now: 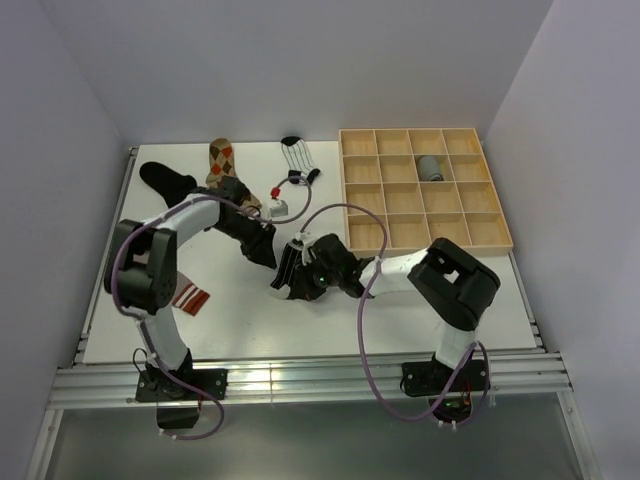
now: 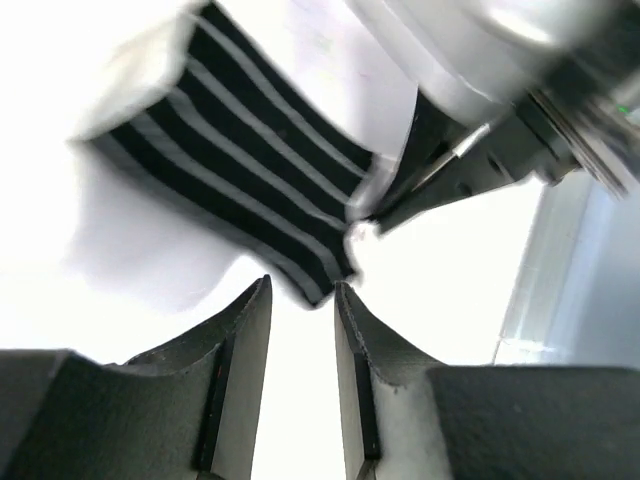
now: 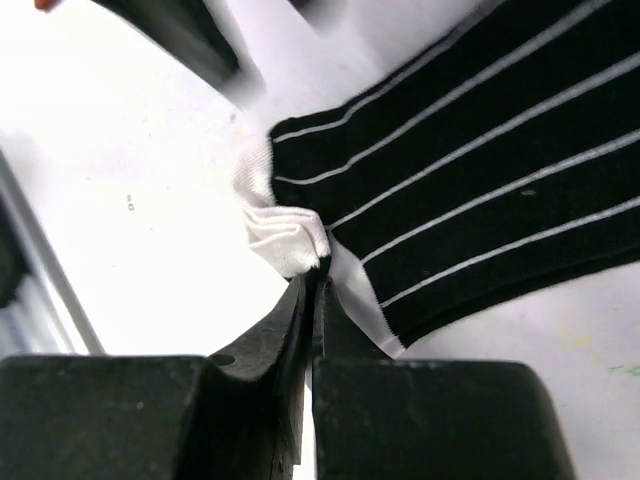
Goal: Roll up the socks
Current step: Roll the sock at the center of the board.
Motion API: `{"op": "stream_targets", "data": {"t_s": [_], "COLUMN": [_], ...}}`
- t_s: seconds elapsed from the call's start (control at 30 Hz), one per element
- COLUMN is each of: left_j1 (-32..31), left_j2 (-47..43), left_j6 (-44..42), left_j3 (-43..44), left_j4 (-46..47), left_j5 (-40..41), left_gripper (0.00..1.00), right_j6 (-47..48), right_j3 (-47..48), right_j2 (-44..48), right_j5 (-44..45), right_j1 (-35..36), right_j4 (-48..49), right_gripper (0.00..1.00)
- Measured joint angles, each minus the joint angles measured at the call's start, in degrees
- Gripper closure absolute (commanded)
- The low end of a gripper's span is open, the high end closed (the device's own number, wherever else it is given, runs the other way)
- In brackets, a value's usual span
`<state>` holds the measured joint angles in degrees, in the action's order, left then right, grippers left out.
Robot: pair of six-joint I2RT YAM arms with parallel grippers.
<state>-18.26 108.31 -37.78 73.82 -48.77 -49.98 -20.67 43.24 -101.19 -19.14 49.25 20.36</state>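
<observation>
1 striped sock (image 3: 470, 160): right jaws clamp its white edge, left jaws gape narrowly, empty.

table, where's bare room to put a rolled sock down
Bare front strip between the red-striped sock and the right gripper; also the corner in front of the wooden tray. Crowded at back left, around the argyle sock.

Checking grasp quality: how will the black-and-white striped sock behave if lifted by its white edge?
Probably floppy: the striped sock bunches into folds where the right gripper pinches its white edge, so the rest would likely drape. It looks thin, lying flat on the table, so likely light. Unlikely to roll by itself.
</observation>
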Motion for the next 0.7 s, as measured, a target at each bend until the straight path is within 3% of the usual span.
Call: {"op": "stream_targets", "data": {"t_s": [0.17,0.43,0.7], "left_j1": [2.25,1.31,-8.66], "left_j2": [-11.58,-25.24,-35.28], "left_j6": [4.42,3.87,-4.55], "left_j3": [-9.57,-25.42,-38.77], "left_j4": [12.57,29.31,40.83], "left_j5": [5.09,14.01,21.4], "left_gripper": [0.64,0.53,0.47], "right_j6": [-3.43,-6.62,-6.47], "right_j3": [6.32,17.46,24.63], "right_j2": [-3.37,-10.4,-15.17], "right_j5": [-8.35,-17.81,-23.89], "right_j1": [-5.01,-8.17,-10.84], "right_j4": [-8.55,-22.12,-33.05], "right_gripper": [1.0,1.0,1.0]}}
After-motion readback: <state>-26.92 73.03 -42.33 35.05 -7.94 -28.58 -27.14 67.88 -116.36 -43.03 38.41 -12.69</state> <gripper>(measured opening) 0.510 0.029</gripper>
